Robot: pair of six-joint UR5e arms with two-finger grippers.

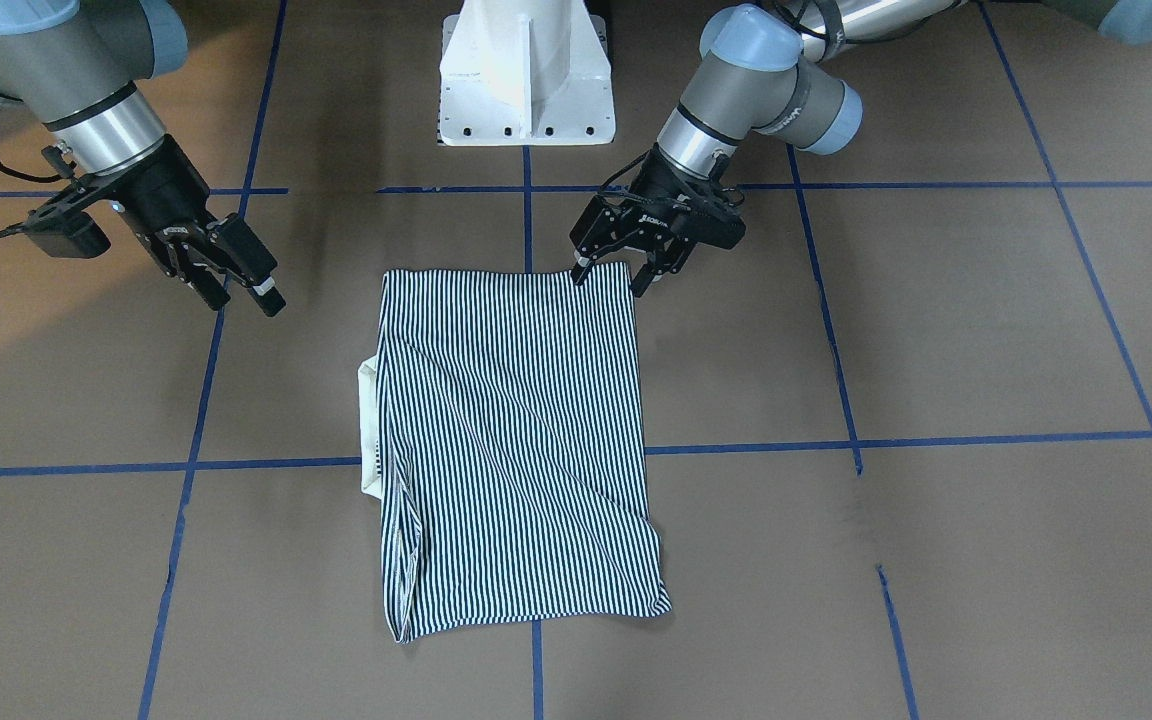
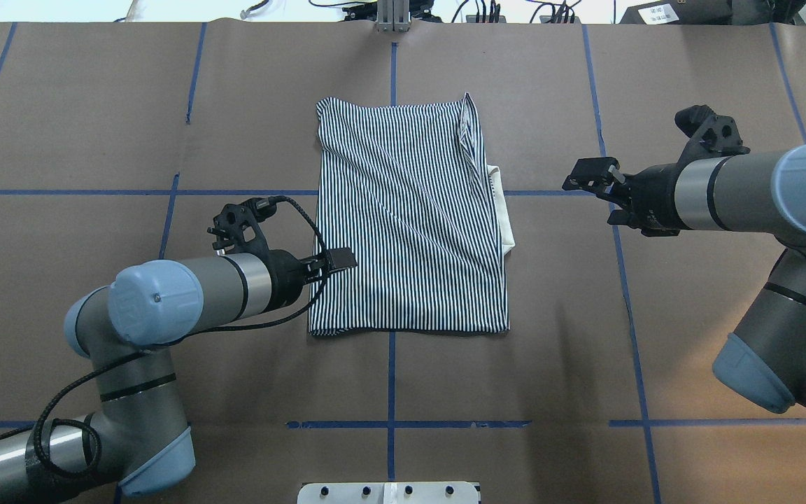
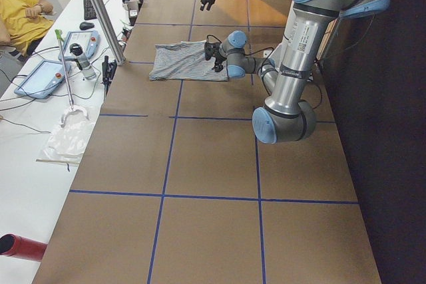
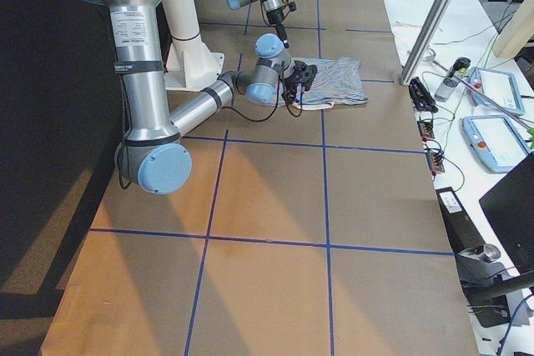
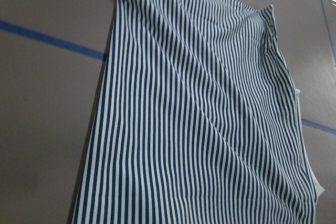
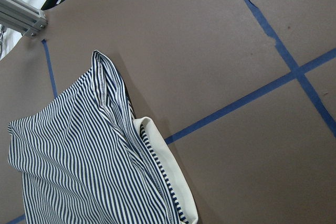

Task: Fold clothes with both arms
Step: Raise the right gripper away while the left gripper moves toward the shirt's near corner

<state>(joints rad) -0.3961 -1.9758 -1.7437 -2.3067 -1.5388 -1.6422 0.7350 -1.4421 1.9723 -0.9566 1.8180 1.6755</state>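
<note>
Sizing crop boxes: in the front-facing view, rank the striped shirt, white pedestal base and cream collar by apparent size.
1. striped shirt
2. white pedestal base, cut off by the top edge
3. cream collar, only a sliver showing

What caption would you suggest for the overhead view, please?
Folded striped shirt on the table; left end effector at its left edge, right end effector apart on the collar side.

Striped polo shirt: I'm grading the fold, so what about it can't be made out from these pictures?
Navy-and-white striped polo shirt: everything under the folded top layer is covered in every view; only a cream collar edge pokes out.
Left black claw: whether its tips touch the cloth; the steep downward views give no height.
Side views: shirt too small for detail.
</note>
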